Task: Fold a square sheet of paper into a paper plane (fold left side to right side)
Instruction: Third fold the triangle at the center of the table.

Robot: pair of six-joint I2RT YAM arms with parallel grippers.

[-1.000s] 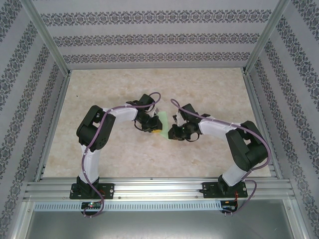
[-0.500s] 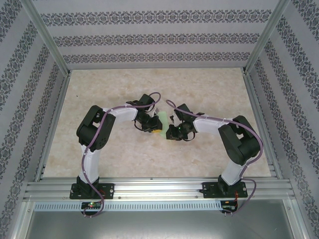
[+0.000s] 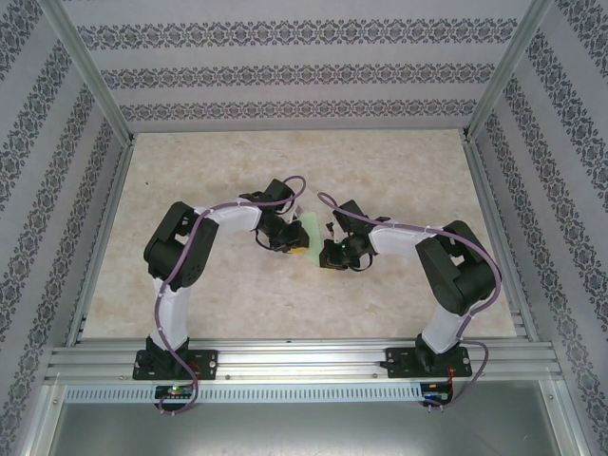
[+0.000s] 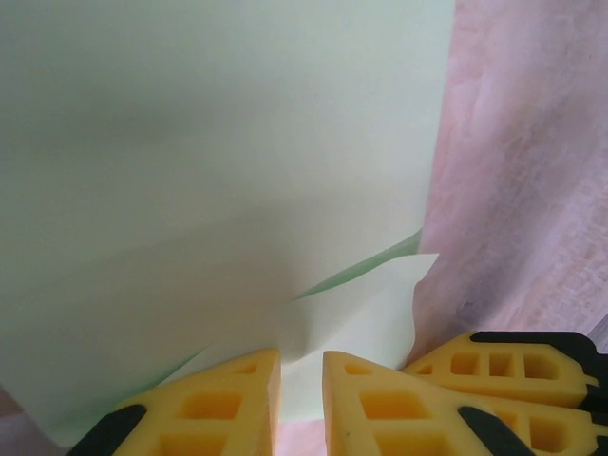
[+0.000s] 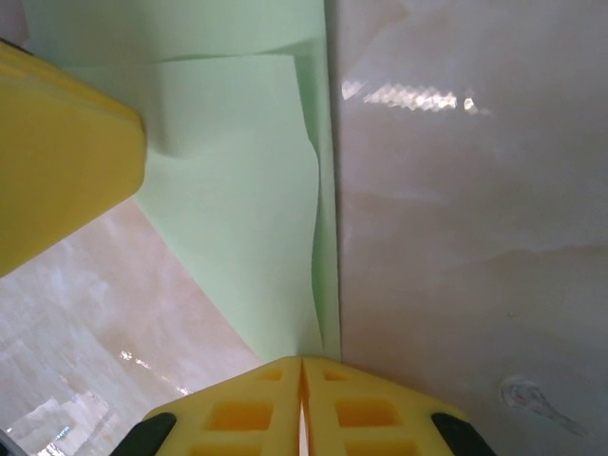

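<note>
Right gripper (image 5: 302, 363), jaws shut, should press the sheet of paper (image 5: 237, 190) flat along its edge; left gripper (image 4: 302, 366) narrow, grip unclear.

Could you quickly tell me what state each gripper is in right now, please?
Left gripper: fingers slightly apart, sheet of paper between them; grip cannot be told.
Right gripper: closed on the edge of the sheet of paper.

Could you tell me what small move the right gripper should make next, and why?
Probably ease the right gripper slightly backward to pull the paper taut. It is shut on the near corner, the edge above it bows in a wave, and the left gripper pinches a flap on the other side, so it could act as the anchor.
</note>
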